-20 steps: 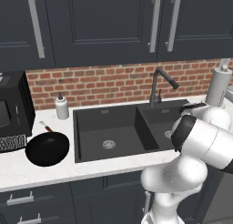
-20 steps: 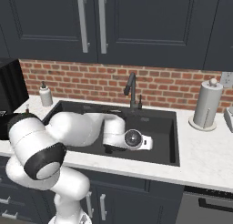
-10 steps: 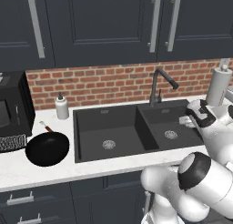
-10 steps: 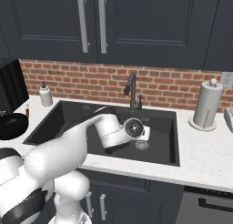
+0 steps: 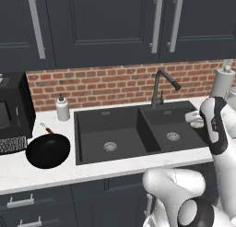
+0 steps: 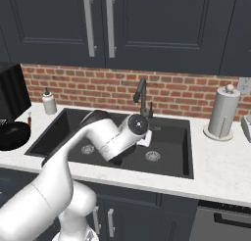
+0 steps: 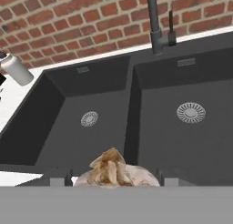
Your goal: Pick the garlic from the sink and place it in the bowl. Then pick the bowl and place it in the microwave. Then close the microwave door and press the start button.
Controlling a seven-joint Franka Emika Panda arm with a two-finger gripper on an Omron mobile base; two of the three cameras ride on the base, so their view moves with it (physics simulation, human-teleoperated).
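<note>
The garlic (image 7: 113, 170), a papery whitish-pink bulb, sits between my two dark fingertips (image 7: 170, 175) at the bottom of the hand view, and my gripper (image 7: 116, 178) is shut on it. It hangs well above the black two-basin sink (image 7: 91, 95), over the right basin. From the base views my gripper (image 6: 142, 132) hovers over the right basin near the faucet (image 6: 141, 95). The glossy black bowl (image 5: 48, 151) rests on the white counter left of the sink (image 5: 110, 129), with a thin handle-like piece at its far rim. The black microwave (image 5: 11, 110) stands at the far left, cut off by the frame.
A soap dispenser (image 5: 62, 108) stands behind the sink's left corner. A paper towel roll (image 6: 221, 112) stands on the counter right of the sink. The brick backsplash and dark upper cabinets (image 5: 106, 23) close off the back. My arm's elbow (image 5: 214, 129) hangs in front of the counter.
The hand has risen a little out of the right basin with the garlic in it. The arm's elbow has swung wide to a new pose.
</note>
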